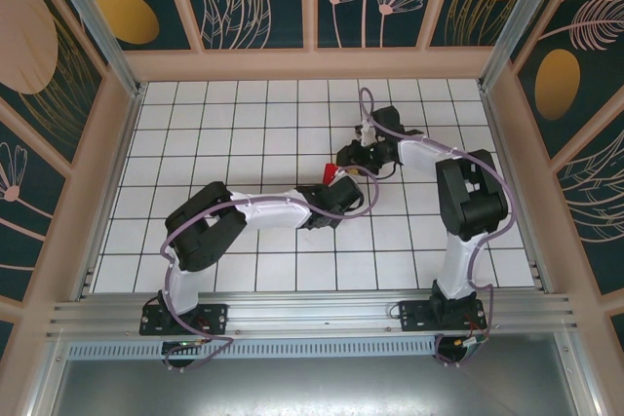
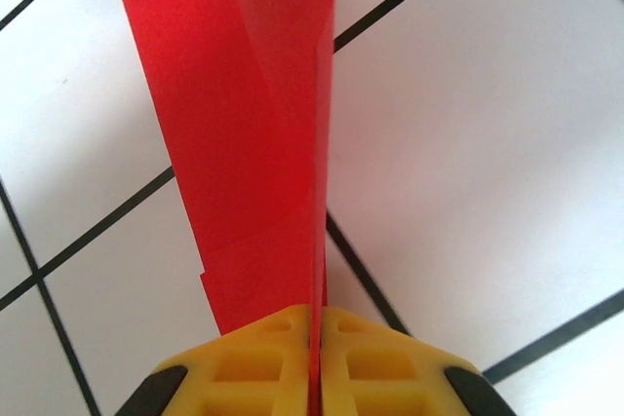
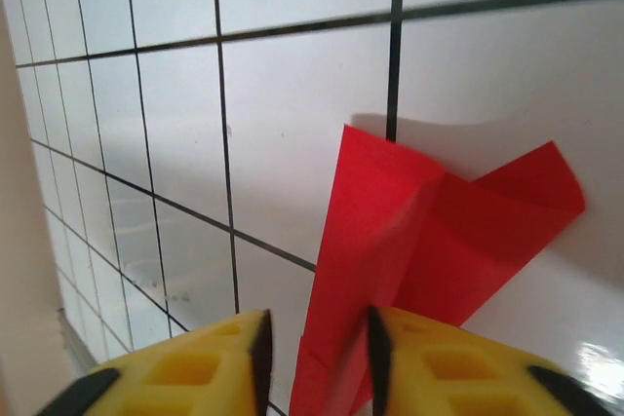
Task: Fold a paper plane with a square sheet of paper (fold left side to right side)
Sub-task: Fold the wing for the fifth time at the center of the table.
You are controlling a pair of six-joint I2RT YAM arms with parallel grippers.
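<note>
Fingers (image 2: 255, 362) of the left arm are pressed together on the lower edge of the red paper (image 2: 244, 124). The paper is pinched in the seam between them and rises upright beyond them as a narrow folded strip, its layers slightly parted at the top.

Right fingers (image 3: 195, 372) are held a little apart, leaving a narrow gap. The paper's lower end reaches into that gap, close to one pad, but no clamping can be made out there. Beyond them the paper spreads into a creased, pointed shape with one flap turned out sideways, and its shadow is thrown on the white gridded table (image 3: 292, 94).

From above, the paper is seen as a small red patch near the middle of the table, a little toward the right edge. It lies between the two pairs of fingers, the left pair on its near side and the right pair on its far side.

The paper is judged to be very light, thin and limp, easily crumpled or torn if the two arms pull against each other, and likely to spring open at fresh creases. It is best taken at a folded edge where the layers are doubled, pinched flat and gently. A single loose flap is judged a poor hold.
</note>
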